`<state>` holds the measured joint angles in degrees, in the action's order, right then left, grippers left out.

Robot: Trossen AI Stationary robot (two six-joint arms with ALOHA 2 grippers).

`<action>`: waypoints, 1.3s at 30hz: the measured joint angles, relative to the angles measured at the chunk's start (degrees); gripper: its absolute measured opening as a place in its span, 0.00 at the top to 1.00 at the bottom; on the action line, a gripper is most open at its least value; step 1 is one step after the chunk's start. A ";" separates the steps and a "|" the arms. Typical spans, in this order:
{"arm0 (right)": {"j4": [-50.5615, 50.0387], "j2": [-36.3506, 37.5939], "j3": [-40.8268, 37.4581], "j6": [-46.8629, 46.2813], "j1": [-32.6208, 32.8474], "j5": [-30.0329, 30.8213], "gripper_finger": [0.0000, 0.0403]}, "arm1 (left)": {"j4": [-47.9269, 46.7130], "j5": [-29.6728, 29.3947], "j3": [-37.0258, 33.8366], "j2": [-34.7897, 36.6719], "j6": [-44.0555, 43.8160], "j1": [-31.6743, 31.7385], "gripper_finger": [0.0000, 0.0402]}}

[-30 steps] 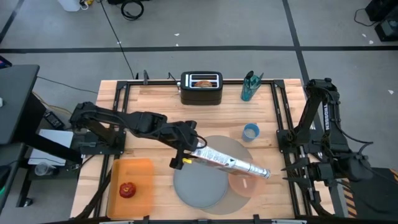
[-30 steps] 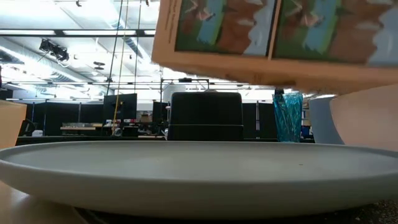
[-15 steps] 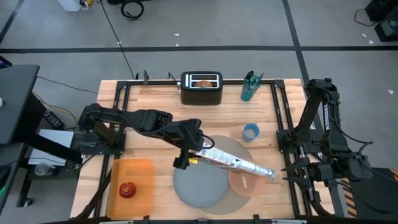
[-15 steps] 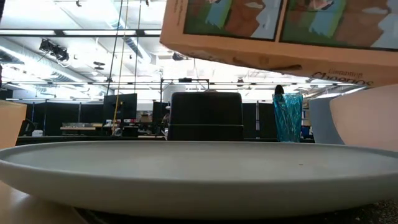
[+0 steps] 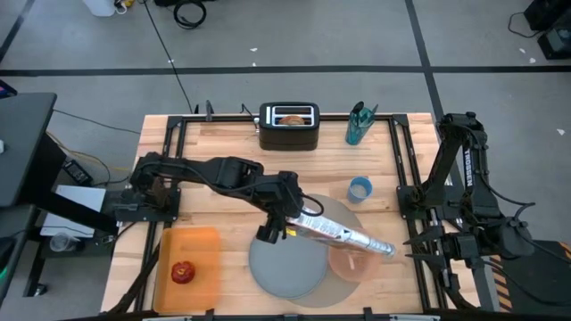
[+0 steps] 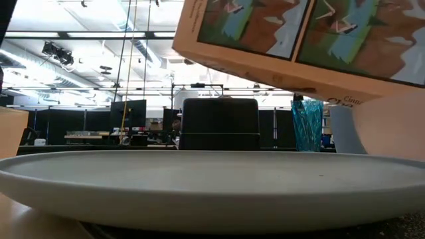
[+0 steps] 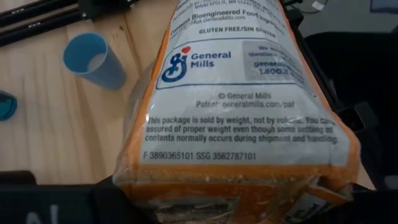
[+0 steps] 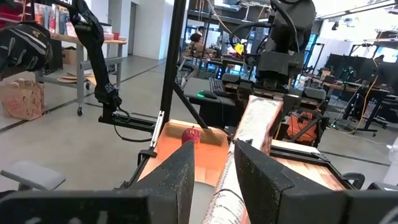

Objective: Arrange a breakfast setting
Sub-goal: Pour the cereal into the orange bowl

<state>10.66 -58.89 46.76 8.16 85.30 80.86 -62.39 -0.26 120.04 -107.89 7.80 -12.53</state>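
Note:
My left gripper (image 5: pixel 278 227) is shut on a cereal box (image 5: pixel 339 236) that slants over the round grey mat (image 5: pixel 326 209), its far end above the translucent pink bowl (image 5: pixel 352 265). The box also shows in the low view (image 6: pixel 299 40) and the left wrist view (image 7: pixel 236 93). The grey-blue plate (image 5: pixel 284 267) lies on the mat beside the bowl. The bagel (image 5: pixel 290 116) stands in the black toaster. The red apple (image 5: pixel 183 272) lies on the orange tray. My right gripper (image 8: pixel 214 162) is open and waits at the table's right edge. I see no loose cereal and cannot make out the spoon. My left gripper holds the cereal box by its near end (image 7: pixel 186 186), pinched between the two fingers on its broad faces, with a narrow printed side toward the wrist camera. The box runs on away from the fingers, lifted clear and tilted, its far end (image 5: pixel 382 249) lower, above the bowl.
The black toaster (image 5: pixel 289 127) stands at the far edge, a teal glass (image 5: pixel 359 125) to its right. A blue cup (image 5: pixel 359 189) stands just beyond the mat. The orange tray (image 5: pixel 201 254) lies at the near left. Bare wood shows between the toaster and the mat.
My left gripper has gone toward the table's right edge with the box. The box has tipped further: its held end has moved closer to the bowl and its far end, which stays above the bowl, has dropped lower.

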 joint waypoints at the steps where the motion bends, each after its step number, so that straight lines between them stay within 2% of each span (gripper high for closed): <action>1: 0.02 0.00 0.00 -0.02 -0.02 0.02 0.70 | -0.92 -0.03 1.26 -0.60 0.29 0.00 0.46; 5: 0.02 0.00 0.00 -0.02 0.02 0.15 0.70 | -3.41 0.02 5.40 -2.70 0.43 -0.11 0.46; 9: 0.02 0.00 0.00 0.00 0.02 0.20 0.70 | -4.02 0.00 6.38 -3.86 0.90 -0.32 0.46; 39: 0.22 0.00 0.00 0.42 0.02 0.24 0.70 | -4.49 -1.21 6.52 -3.99 1.73 -0.50 0.46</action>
<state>10.87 -58.89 46.76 8.58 85.32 81.10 -66.88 -1.46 126.56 -111.87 9.53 -13.03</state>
